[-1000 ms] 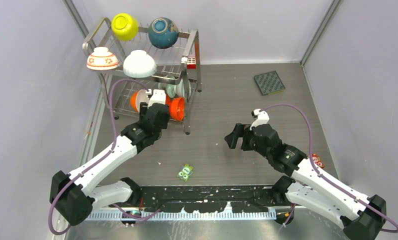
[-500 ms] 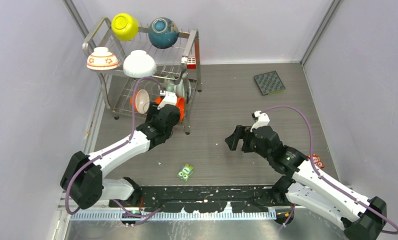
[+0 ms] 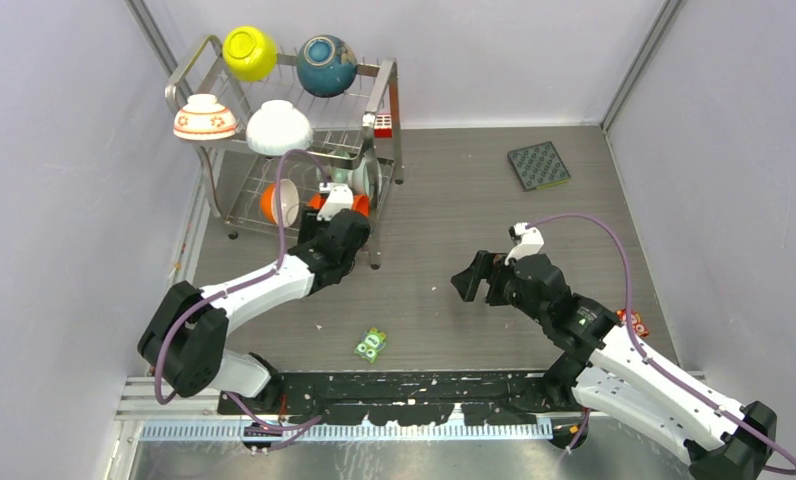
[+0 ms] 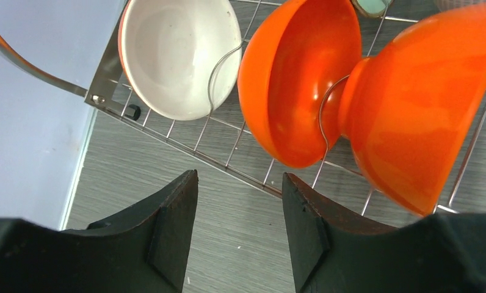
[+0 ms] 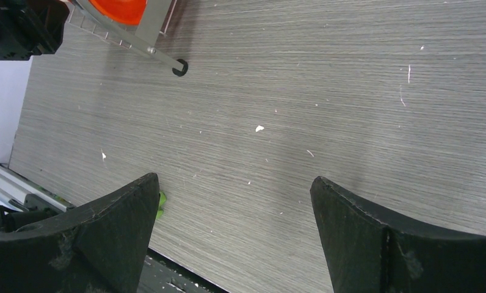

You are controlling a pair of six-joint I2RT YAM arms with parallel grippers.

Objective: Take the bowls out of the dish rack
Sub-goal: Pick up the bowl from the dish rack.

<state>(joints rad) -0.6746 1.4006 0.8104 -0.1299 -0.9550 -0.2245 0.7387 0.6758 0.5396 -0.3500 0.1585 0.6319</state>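
Note:
The steel wire dish rack [image 3: 386, 82] stands at the back left. Its top tier holds a yellow-green bowl [image 3: 249, 52], a teal-blue bowl [image 3: 326, 65], a white bowl with red flowers [image 3: 204, 117] and a plain white bowl [image 3: 278, 127]. The lower tier holds an orange bowl with a white inside [image 3: 280, 203], two orange bowls [image 4: 295, 73] [image 4: 411, 116] and a pale green bowl [image 3: 346, 178]. My left gripper [image 4: 239, 180] is open and empty, just in front of the lower tier, below the orange bowls. My right gripper [image 3: 469, 278] is open and empty over bare table at mid-right.
A dark square mat [image 3: 538, 165] lies at the back right. A small green item [image 3: 371, 345] lies near the front edge and a small red item [image 3: 634, 322] by the right arm. A red-white block [image 3: 382, 125] is clipped on the rack. The rack's front leg foot [image 5: 180, 67] shows in the right wrist view.
My left gripper has moved right and forward along the lower tier, from the white-lined bowl toward the orange bowls. My right gripper has drifted slightly nearer and stays open.

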